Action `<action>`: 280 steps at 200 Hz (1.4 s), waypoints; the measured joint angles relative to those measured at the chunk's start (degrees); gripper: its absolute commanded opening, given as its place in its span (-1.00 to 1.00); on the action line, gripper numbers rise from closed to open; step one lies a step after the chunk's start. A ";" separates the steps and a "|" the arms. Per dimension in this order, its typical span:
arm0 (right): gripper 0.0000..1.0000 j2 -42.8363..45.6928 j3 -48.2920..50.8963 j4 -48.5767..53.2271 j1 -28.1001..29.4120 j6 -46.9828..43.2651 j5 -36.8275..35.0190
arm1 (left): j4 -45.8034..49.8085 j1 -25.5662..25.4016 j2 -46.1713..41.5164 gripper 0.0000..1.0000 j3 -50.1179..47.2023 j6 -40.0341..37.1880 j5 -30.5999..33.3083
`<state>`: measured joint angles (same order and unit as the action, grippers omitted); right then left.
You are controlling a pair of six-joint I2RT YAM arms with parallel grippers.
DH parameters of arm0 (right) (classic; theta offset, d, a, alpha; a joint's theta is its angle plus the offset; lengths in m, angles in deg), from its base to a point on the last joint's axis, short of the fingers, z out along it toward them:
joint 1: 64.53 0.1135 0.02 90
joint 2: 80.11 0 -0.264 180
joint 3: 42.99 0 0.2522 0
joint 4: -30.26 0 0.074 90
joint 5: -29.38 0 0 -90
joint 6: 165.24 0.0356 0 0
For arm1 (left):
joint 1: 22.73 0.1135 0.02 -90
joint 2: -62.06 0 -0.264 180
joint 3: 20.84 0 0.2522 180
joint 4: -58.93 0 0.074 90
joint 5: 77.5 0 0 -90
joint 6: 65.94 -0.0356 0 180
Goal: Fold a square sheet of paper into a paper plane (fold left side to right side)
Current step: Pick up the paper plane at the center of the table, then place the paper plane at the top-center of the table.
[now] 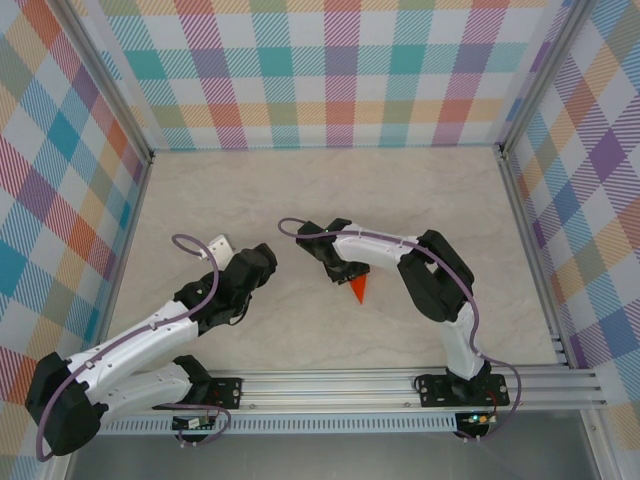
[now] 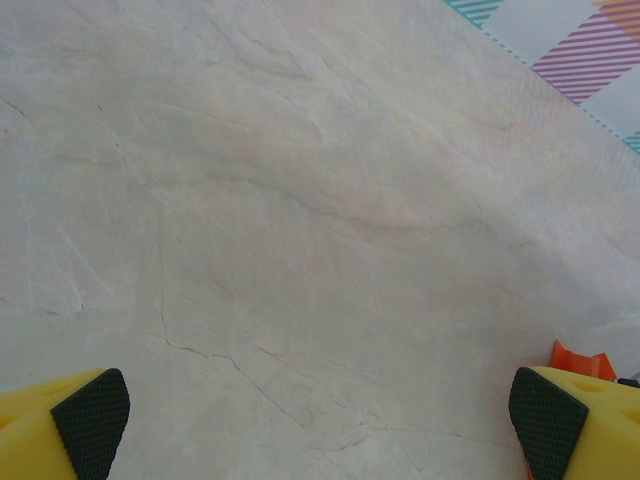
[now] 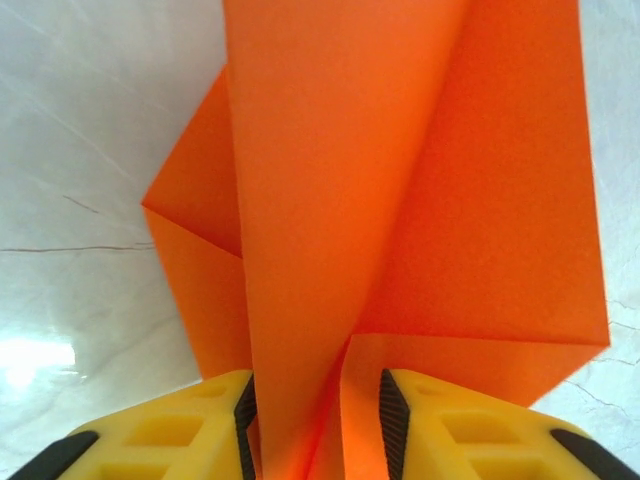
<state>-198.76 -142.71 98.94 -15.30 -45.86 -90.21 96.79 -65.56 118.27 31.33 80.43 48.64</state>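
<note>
One big pale table (image 1: 300, 200) with a stone look is the floor of the box. Checked walls (image 1: 320, 70) in many colours stand on three sides of it. Thin metal bars (image 1: 528, 240) run along the foot of the side walls. A metal rail (image 1: 350, 385) runs along the near edge, where both arms are bolted. Lots of bare table lies beyond the arms, right up to the back wall. More bare table lies to the right of the right arm (image 1: 440, 290). The left arm (image 1: 150, 340) leans from the near left corner toward the middle, and a strip of bare table sits between the two arms.

The orange paper (image 1: 360, 291) lies near the middle of the table, under the tip of the right arm. From above, a small pointed bit pokes out, and its point aims at the near rail. In the right wrist view the orange paper (image 3: 400, 200) is bright and smooth and folded into flaps. One long flap runs up the middle. A wide flap spreads to the right with a straight edge and a sharp corner. A smaller corner pokes out to the left.

The right claw (image 3: 315, 420) has a yellow finger on each side of the long flap, but I cannot tell if it is squeezing the paper. The left claw (image 2: 320, 420) hangs over bare table with its black pads (image 2: 90, 420) wide apart
</note>
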 measured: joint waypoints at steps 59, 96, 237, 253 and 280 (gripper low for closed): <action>-0.86 3.67 5.73 -2.91 -2.51 -1.07 2.01 | 1.27 0.00 0.09 1.00 0.57 -0.24 0.00; -0.82 10.60 5.38 -5.77 -9.99 -3.69 9.51 | 0.76 0.00 0.68 1.00 1.18 -2.62 -0.63; -0.81 -23.34 -48.94 7.76 -19.15 -11.10 19.21 | -15.23 0.00 4.31 1.00 3.74 -30.18 -26.34; -0.81 -25.42 -51.25 8.66 -19.32 -11.04 19.30 | -15.72 0.02 4.04 1.00 3.74 -30.75 -27.36; -0.81 -27.41 -52.28 9.99 -19.63 -10.82 19.89 | -15.96 0.00 4.04 1.00 3.74 -31.15 -28.50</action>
<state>-226.17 -194.99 108.92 -34.93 -56.67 -70.32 80.83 -65.56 122.31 35.07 49.29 20.14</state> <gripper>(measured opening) 0.095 0.998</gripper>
